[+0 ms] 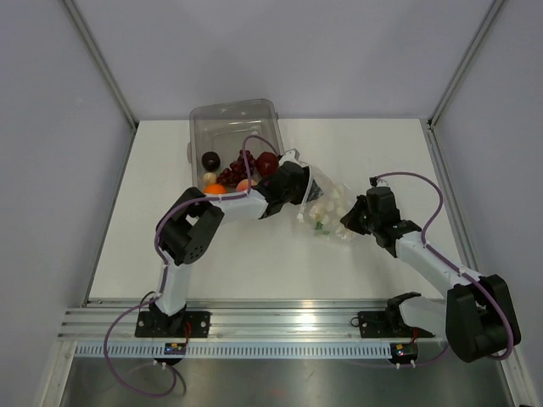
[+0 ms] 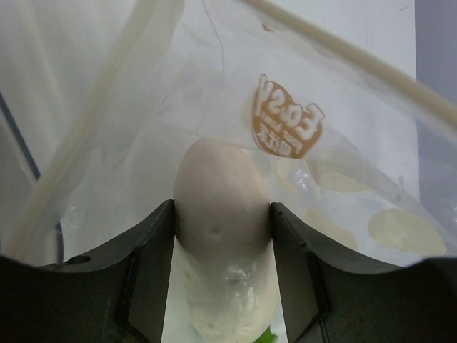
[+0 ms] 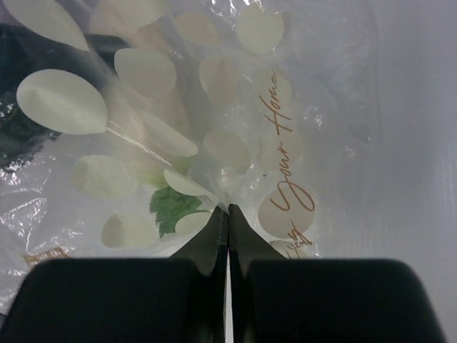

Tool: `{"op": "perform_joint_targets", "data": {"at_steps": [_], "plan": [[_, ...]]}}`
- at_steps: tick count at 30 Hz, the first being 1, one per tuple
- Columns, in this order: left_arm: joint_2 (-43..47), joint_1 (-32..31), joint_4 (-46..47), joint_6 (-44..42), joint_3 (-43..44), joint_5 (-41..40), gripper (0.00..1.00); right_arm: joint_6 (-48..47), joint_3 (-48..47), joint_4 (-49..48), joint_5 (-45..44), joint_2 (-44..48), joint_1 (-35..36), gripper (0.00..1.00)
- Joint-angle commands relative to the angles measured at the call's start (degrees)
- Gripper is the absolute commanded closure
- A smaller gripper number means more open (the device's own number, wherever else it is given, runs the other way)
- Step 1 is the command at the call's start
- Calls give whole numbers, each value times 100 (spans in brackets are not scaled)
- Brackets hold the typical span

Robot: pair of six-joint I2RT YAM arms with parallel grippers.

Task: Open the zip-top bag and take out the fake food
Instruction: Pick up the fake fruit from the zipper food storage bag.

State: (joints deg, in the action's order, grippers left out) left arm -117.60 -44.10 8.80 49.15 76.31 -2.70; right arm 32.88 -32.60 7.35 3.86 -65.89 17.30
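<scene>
1. The zip-top bag (image 1: 329, 202), clear film printed with pale dots, lies crumpled on the white table (image 1: 254, 263). It sits between the 2 grippers, just right of the rigid clear bin (image 1: 233, 112). White pieces of fake food (image 1: 326, 209) and a green leaf (image 3: 171, 206) show through the film.

2. The bin stands toward the far edge of the table. It holds a dark round piece (image 1: 210, 159), dark grapes (image 1: 241, 163), a dark red piece (image 1: 267, 163), an orange piece (image 1: 215, 188) and a peach piece (image 1: 246, 184). The left arm's forearm crosses the near edge of the bin and hides part of it.

3. The left gripper (image 2: 221, 214) is at the bag's left end, with the zip strip (image 2: 343, 61) running past it. Its 2 fingers are set at a narrow gap and clamp a pale egg-shaped piece (image 2: 218, 193) on both flanks. Whether bag film lies between the pads and the piece cannot be determined.

4. The right gripper (image 3: 228, 211) is at the bag's right side. Its fingers are pressed together, pinching a fold of the dotted film at the tips.

5. Grey panels enclose the table on 3 sides. An aluminium rail (image 1: 280, 320) at the near edge carries both arm bases.
</scene>
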Motion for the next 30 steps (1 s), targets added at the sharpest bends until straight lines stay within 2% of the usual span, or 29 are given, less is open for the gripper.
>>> {"op": "perform_joint_targets", "data": {"at_steps": [1, 16, 20, 22, 24, 30], "plan": [[492, 94, 272, 217, -108, 24, 74, 227, -247, 125, -516, -82, 45, 100], [852, 525, 70, 403, -38, 604, 75, 359, -247, 293, -842, -65, 37, 100], [1011, 534, 270, 385, -195, 429, 76, 516, -203, 328, -1035, 41, 37, 100], [1116, 534, 481, 508, -553, 341, 77, 535, -194, 345, -1045, 58, 37, 100], [1327, 534, 877, 535, -818, 69, 77, 587, -177, 345, -1080, 76, 37, 100], [1757, 534, 1150, 421, -1171, -556, 78, 570, -194, 319, -957, 15, 19, 100]]}}
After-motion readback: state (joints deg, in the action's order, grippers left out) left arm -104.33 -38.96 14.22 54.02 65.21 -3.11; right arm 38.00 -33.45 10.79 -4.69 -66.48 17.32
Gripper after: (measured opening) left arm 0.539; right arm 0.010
